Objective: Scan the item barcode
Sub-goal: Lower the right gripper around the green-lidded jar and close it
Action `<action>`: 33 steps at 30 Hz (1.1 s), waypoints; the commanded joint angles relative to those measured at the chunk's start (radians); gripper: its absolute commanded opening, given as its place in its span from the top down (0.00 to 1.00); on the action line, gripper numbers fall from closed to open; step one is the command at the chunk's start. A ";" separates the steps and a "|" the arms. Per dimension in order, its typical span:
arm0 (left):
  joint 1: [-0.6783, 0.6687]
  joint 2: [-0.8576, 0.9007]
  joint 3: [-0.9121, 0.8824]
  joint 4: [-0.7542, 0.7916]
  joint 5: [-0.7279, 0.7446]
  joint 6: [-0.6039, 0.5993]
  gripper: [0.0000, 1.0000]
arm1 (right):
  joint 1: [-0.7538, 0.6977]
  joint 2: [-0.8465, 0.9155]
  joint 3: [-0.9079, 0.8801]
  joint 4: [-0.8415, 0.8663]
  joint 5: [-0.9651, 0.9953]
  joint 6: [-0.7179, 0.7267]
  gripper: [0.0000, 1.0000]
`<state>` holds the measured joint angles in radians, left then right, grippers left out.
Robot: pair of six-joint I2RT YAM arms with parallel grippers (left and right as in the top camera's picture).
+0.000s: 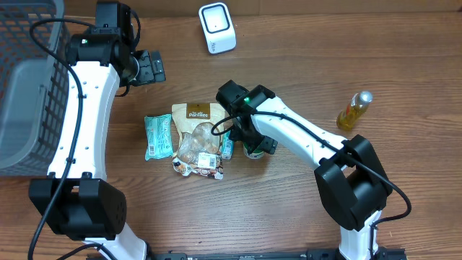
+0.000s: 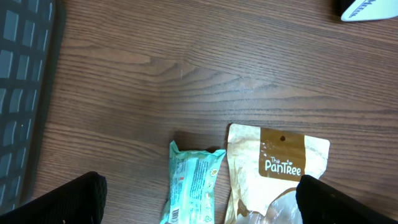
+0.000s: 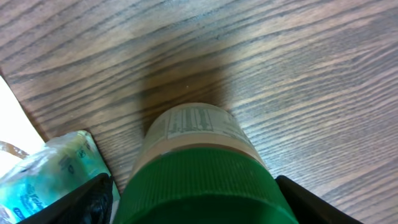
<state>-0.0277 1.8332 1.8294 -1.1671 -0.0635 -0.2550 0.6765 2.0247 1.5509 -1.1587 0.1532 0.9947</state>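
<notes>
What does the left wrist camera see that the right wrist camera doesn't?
Only the left wrist view: a long teal snack packet, the grey mesh basket at the left edge, and a corner of the white scanner at the top right.
Only the right wrist view: a green-capped jar with a printed label, very close, and a crinkly teal wrapper beside it. That is not the same packet.
Both: the brown wooden table and the tan paper Pantree pouch, just its edge in the right wrist view.
</notes>
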 commanded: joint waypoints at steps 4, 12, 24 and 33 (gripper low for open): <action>-0.006 -0.008 0.012 0.000 0.002 -0.003 0.00 | 0.001 -0.002 -0.002 0.014 0.003 -0.018 0.24; -0.006 -0.008 0.012 0.000 0.002 -0.003 0.00 | 0.001 -0.002 -0.002 0.014 0.036 -0.061 0.28; -0.006 -0.008 0.012 0.000 0.002 -0.003 0.00 | 0.001 -0.002 -0.002 0.034 0.142 -0.162 0.32; -0.006 -0.008 0.012 0.000 0.002 -0.003 0.00 | 0.001 -0.002 -0.002 0.034 0.129 -0.218 0.27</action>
<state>-0.0277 1.8332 1.8294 -1.1671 -0.0635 -0.2550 0.6762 2.0247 1.5509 -1.1179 0.2684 0.8013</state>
